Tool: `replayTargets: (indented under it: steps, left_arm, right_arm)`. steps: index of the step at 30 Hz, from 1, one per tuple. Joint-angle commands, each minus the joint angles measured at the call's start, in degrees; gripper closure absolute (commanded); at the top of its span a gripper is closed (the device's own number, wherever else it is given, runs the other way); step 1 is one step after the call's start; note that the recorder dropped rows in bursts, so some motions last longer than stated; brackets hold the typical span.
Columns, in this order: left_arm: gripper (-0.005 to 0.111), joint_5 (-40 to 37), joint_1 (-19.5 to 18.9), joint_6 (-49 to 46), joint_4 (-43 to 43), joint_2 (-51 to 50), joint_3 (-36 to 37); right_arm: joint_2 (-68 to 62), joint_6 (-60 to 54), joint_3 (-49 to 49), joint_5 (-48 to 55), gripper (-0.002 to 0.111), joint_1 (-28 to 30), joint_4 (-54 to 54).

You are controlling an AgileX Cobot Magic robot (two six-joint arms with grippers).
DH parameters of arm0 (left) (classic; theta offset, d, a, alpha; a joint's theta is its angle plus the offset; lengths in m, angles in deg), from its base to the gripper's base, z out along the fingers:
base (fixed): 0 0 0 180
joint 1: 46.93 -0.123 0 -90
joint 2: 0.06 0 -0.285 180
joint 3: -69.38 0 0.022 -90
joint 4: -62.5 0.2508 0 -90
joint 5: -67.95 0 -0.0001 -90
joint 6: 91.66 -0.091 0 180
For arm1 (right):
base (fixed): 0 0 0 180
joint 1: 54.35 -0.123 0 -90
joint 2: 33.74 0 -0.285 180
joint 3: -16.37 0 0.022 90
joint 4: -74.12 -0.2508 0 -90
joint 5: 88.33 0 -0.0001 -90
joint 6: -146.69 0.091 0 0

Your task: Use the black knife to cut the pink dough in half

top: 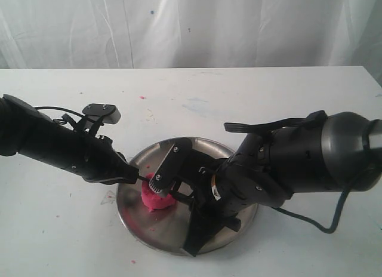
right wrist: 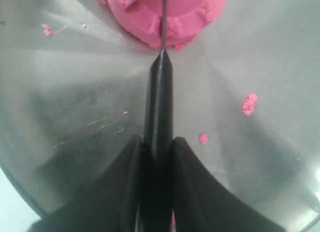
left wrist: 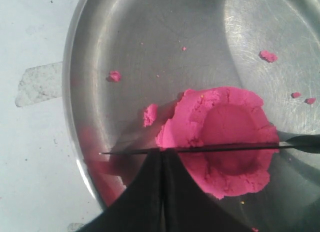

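Observation:
The pink dough (left wrist: pixel 220 122) is one round puck with a dented top, lying on the steel plate (top: pixel 179 236). The black knife (right wrist: pixel 159 102) is held by its handle in my right gripper (right wrist: pixel 157 142), which is shut on it. Its thin blade (left wrist: pixel 225 147) lies edge-down across the dough's dent, and the point reaches past the puck's rim. How deep it sits I cannot tell. My left gripper (left wrist: pixel 162 153) is shut, with its closed tips against the blade's back beside the dough. In the exterior view the dough (top: pixel 156 200) shows between both grippers.
Small pink crumbs (left wrist: pixel 268 55) lie scattered over the plate, and one larger bit (left wrist: pixel 150 114) sits next to the puck. A strip of clear tape (left wrist: pixel 40 84) is stuck to the white table beside the plate's rim. A white curtain hangs behind the table.

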Motion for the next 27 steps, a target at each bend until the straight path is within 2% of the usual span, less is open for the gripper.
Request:
replayTargets:
  steps: [1, 27]
  left_arm:
    - [0.107, -0.66, 0.40, 0.17, -0.44, -0.17, -0.09]
    - [0.107, -1.07, 0.40, 0.17, -1.06, -2.44, -0.09]
  right_arm:
    - [-0.07, 0.17, -0.09, 0.13, 0.103, 0.08, 0.43]
    - [-2.01, 0.17, -0.20, 0.11, 0.103, 0.08, 0.43]
